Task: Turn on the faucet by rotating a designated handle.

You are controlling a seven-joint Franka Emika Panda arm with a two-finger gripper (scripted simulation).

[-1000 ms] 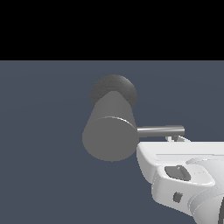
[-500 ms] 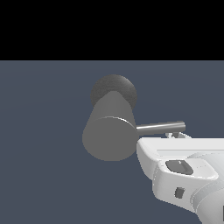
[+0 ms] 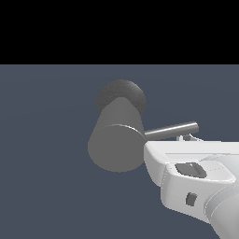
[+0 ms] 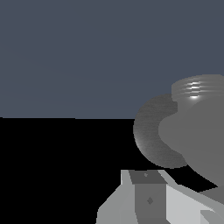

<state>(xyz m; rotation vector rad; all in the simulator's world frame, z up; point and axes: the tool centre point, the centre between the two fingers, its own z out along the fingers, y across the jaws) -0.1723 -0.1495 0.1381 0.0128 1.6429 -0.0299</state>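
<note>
The faucet (image 3: pixel 116 144) is a thick matte grey cylinder with its flat round end facing the exterior view, on a darker speckled round base (image 3: pixel 122 93). The handle (image 3: pixel 170 131), a thin grey rod, sticks out toward the exterior view's right, its far end tilted slightly up. My white gripper (image 3: pixel 188 138) sits just below the rod's far end, fingertips against its underside. The hand's body hides the fingers, so their spacing does not show. In the wrist view the faucet (image 4: pixel 197 135) and its base (image 4: pixel 148 135) loom close above one grey finger (image 4: pixel 146 197).
A plain dark blue-grey floor (image 3: pixel 46 163) surrounds the faucet, with black background above it. No other objects show.
The handle's far end has risen from level to a slight upward tilt. My gripper has moved up beneath it.
</note>
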